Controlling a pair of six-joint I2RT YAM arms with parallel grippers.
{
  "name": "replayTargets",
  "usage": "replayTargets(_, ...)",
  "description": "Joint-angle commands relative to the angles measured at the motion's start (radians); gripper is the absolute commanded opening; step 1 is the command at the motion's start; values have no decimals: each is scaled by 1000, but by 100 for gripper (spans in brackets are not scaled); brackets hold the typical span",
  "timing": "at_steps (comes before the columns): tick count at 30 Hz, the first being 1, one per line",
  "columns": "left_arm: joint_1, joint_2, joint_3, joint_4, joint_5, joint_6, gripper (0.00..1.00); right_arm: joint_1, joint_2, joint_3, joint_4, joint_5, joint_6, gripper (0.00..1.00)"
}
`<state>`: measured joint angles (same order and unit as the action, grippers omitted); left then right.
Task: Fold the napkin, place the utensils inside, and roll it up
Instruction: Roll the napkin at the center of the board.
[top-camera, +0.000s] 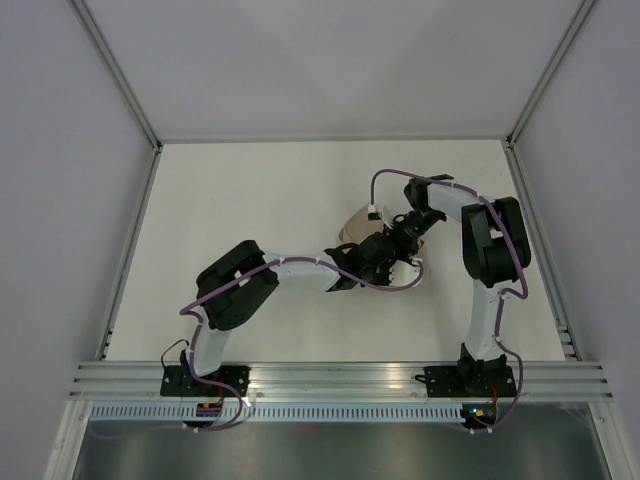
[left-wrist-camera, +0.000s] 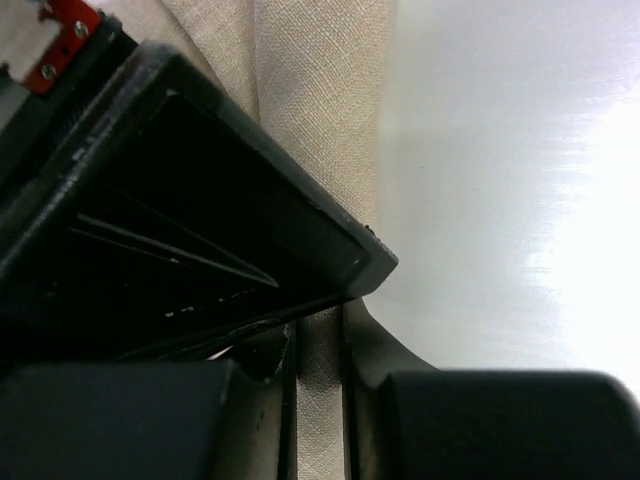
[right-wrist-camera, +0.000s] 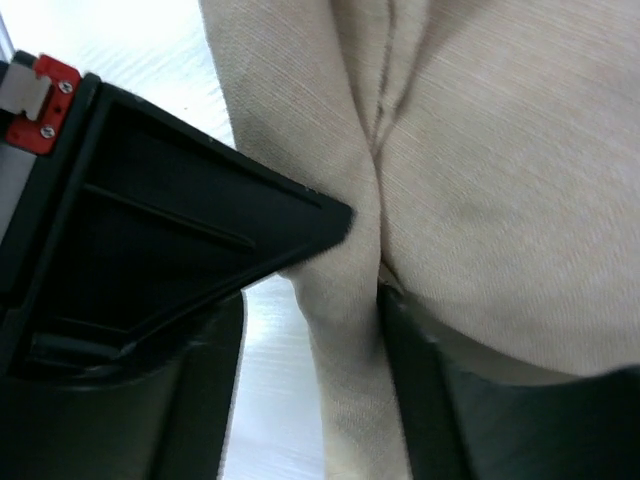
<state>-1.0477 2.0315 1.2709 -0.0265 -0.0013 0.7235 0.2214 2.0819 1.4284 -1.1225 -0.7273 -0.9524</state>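
Clamped on a fold of cloth between its fingers, the left gripper sits close beside the right gripper, which is opening around another fold, the bunched napkin spreading beyond both fingertips over the white table.

The top camera sits high above and well back from the napkin, looking down over the whole table. Each wrist camera faces the napkin from right against it. All three views share that napkin.
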Motion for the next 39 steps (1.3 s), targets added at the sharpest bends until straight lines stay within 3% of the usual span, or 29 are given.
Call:
replayTargets(1, 9, 53, 5, -139, 110, -110, 2, -11, -26, 7, 214, 65, 62, 69)
replayTargets(2, 15, 56, 7, -153, 110, -117, 2, -17, -49, 10, 233, 69, 81, 75)
replayTargets(4, 26, 56, 10, -173, 112, -145, 2, -34, -71, 20, 254, 71, 134, 76)
replayTargets(12, 71, 33, -16, -214, 149, -275, 2, -116, -157, 17, 378, 91, 277, 76)
replayTargets(19, 112, 10, -79, -237, 184, -358, 2, -175, -198, -16, 415, 68, 294, 75)
replayTargets(24, 158, -11, -129, -256, 244, -395, 2, -183, -249, -48, 429, 57, 285, 75)
replayTargets(34, 232, 22, -146, -303, 492, -504, 2, -183, -420, -181, 455, 40, 205, 75)
replayTargets(39, 247, 41, -162, -305, 589, -545, 2, -175, -516, -296, 449, -6, 66, 76)
